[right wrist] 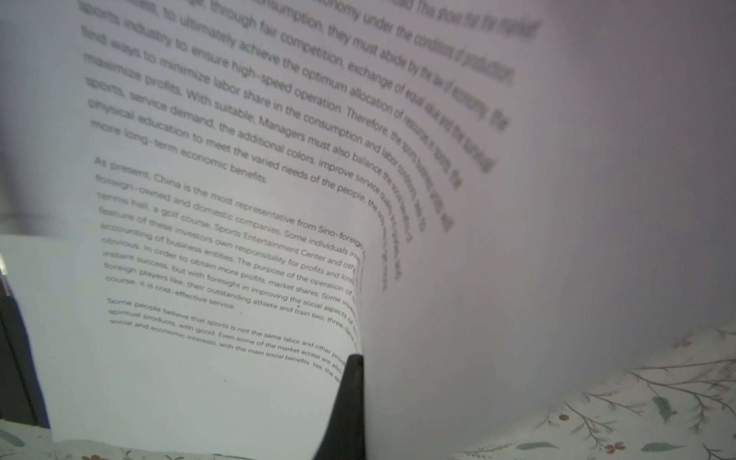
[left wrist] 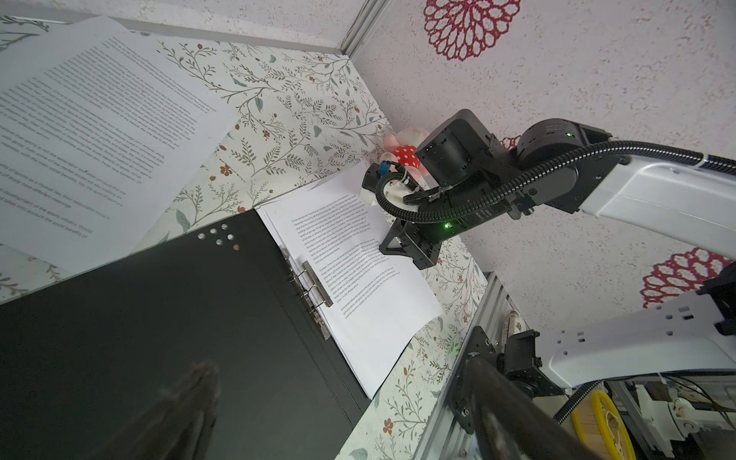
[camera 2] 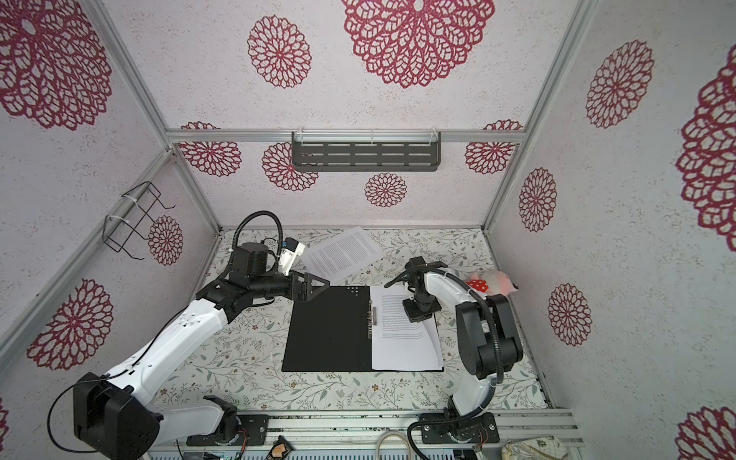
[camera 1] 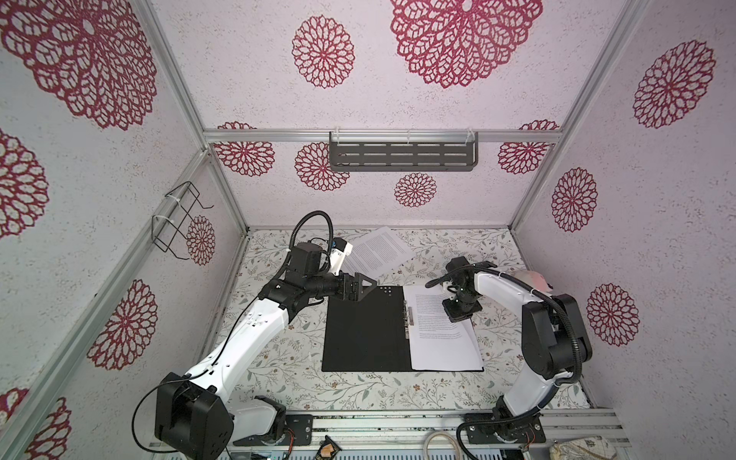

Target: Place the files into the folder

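Observation:
The folder [camera 1: 364, 330] [camera 2: 326, 330] [left wrist: 159, 318] lies open on the table, black inside, its metal clip [camera 1: 408, 318] along the spine. Files [camera 1: 442, 342] [camera 2: 402, 350] [left wrist: 370, 302] [right wrist: 199, 259] rest on its right half. Another printed sheet [camera 1: 378, 251] [camera 2: 342, 253] [left wrist: 87, 139] lies loose behind the folder. My right gripper [camera 1: 458, 314] [camera 2: 418, 314] [left wrist: 410, 255] [right wrist: 360, 366] is shut on the top sheet, which curls up beside one dark finger; the other finger is hidden behind the paper. My left gripper [camera 1: 368, 288] [camera 2: 320, 286] [left wrist: 346, 398] hangs open over the folder's far left corner, holding nothing.
A plush toy with a red spotted part [camera 2: 492, 284] [left wrist: 402, 153] lies by the right wall behind my right arm. A black slotted shelf [camera 1: 402, 155] hangs on the back wall, a wire rack [camera 1: 177, 223] on the left wall. An aluminium rail [camera 1: 398, 422] borders the table's front.

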Robot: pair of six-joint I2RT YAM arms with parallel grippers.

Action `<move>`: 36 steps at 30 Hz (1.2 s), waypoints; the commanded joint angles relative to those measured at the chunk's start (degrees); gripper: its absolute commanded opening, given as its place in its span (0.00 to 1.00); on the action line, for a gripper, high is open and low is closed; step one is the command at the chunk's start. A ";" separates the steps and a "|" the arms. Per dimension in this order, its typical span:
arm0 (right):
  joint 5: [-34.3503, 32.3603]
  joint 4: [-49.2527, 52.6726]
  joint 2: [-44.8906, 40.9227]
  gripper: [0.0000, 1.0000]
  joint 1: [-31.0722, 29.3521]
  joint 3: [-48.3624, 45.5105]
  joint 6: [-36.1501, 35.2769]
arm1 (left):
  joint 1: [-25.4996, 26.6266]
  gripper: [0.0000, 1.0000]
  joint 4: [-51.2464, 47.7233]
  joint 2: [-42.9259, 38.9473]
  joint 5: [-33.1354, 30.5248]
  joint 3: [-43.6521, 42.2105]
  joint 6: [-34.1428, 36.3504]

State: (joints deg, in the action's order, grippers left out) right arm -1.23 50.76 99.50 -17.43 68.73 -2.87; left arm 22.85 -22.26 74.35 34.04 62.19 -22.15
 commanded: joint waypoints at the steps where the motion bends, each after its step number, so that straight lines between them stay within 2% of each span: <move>1: -0.10 0.52 -2.49 0.00 -0.23 0.26 0.81 | 0.00 0.99 -0.33 0.52 0.81 1.25 1.31; 11: -0.85 0.36 -2.17 0.00 -0.23 0.44 1.57 | -0.01 0.99 -0.50 0.80 0.76 1.35 1.06; 36: -0.60 -0.22 -1.35 0.09 -0.22 0.89 2.30 | -0.04 0.99 -0.94 1.33 0.85 1.61 1.12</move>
State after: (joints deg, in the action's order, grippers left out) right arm -1.30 49.91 99.50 -17.45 68.75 -1.52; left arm 22.85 -22.74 75.37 34.06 62.19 -22.17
